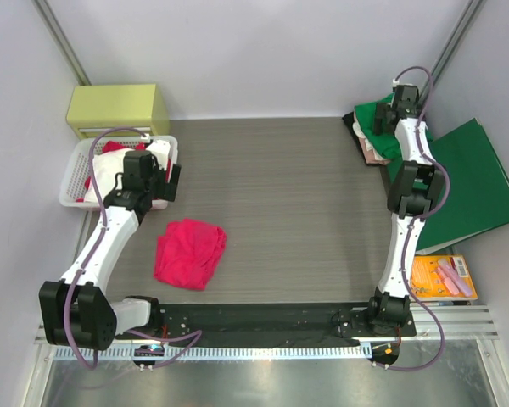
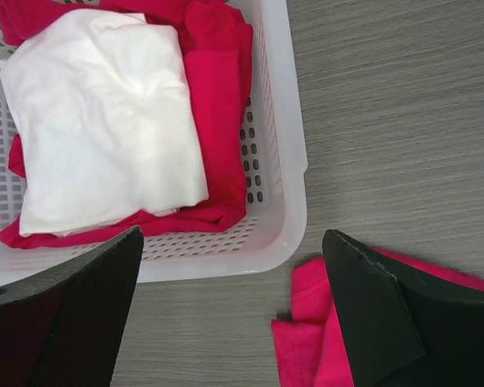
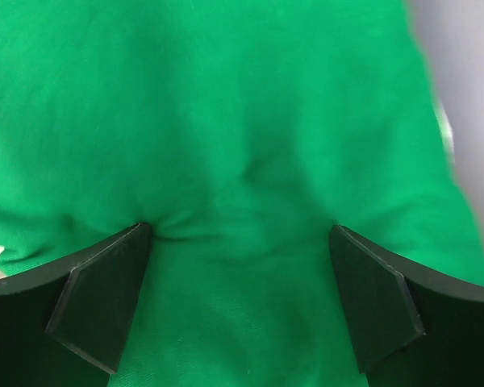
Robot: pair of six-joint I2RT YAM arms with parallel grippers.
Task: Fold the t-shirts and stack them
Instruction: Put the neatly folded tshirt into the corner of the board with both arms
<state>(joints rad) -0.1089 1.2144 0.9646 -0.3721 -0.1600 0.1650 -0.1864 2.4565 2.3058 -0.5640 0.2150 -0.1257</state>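
A bright pinkish-red t-shirt [image 1: 189,252] lies crumpled on the table near the left arm; its edge [image 2: 306,343] shows at the bottom right of the left wrist view. My left gripper [image 1: 168,180] [image 2: 230,270] hangs open and empty between that shirt and the basket. At the far right a green t-shirt [image 1: 375,114] [image 3: 242,121] tops a small pile, with a pale beige-pink one [image 1: 374,153] peeking out under it. My right gripper [image 1: 385,117] [image 3: 238,234] is open over the green shirt, its fingertips [image 3: 113,282] resting on the puckered cloth.
A white slotted basket [image 1: 73,188] [image 2: 286,161] at the left holds a white cloth [image 2: 105,121] on red cloth [image 2: 222,97]. Behind it stands a yellow-green box [image 1: 119,108]. A dark-green folder [image 1: 479,182] and an orange book [image 1: 441,275] lie at the right edge.
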